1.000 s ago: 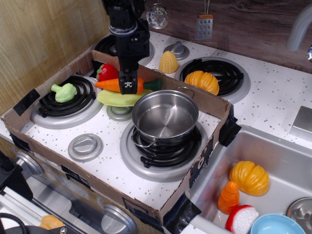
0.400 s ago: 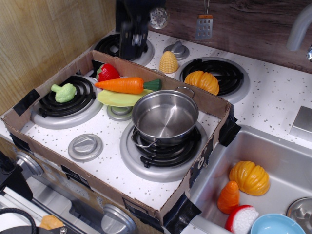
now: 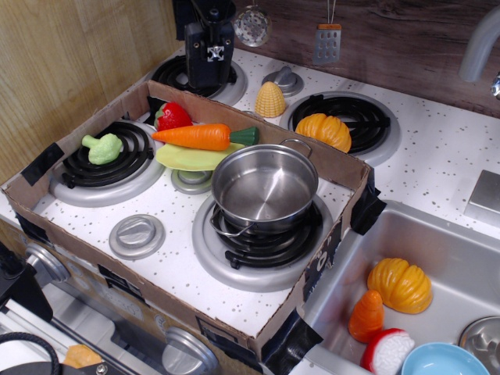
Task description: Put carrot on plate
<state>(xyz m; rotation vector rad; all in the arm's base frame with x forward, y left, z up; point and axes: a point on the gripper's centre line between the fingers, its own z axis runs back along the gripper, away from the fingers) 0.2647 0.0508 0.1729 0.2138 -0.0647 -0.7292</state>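
Here the carrot [image 3: 205,137] lies across the plate [image 3: 195,158], beside the steel pot [image 3: 264,190]. The gripper [image 3: 209,74] hangs over the back burner [image 3: 181,76], empty; whether its jaws are parted, I cannot tell.

steel pot [image 3: 265,190] on burner; broccoli [image 3: 103,148]; strawberry, possibly [image 3: 173,116]

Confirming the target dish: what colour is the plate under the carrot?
Light yellow-green plate, seen in the observation.image view.
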